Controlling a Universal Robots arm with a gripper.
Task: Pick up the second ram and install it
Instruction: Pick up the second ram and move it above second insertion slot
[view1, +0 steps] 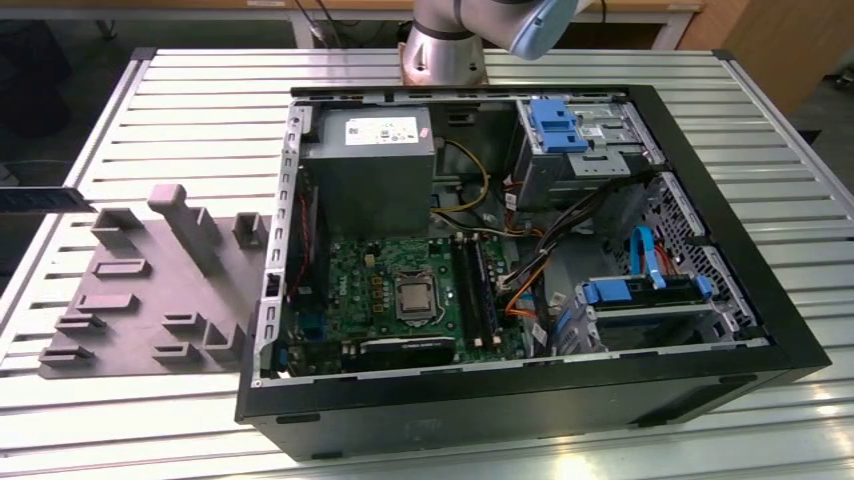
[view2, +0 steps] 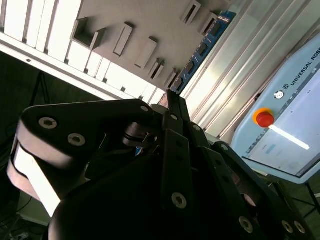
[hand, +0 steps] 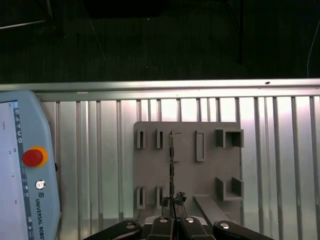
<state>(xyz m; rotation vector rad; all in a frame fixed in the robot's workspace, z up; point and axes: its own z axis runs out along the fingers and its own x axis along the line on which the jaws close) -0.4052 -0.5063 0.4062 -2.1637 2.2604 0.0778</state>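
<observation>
Above the holder tray (hand: 150, 175), my gripper (hand: 172, 202) is clamped on the second ram (hand: 171, 160) (pickup done, I judge); seating needs square alignment over a motherboard slot (view1: 477, 290).

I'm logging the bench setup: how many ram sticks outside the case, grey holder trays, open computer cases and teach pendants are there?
second ram, gripped by the end effector: 1
grey holder tray: 1
open computer case: 1
teach pendant: 1
Total: 4

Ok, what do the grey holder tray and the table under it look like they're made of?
The holder tray looks like matte grey plastic, possibly printed: dull, even, no glare. The table looks like bare ribbed metal, probably aluminium: silvery slats with bright reflections.
</observation>
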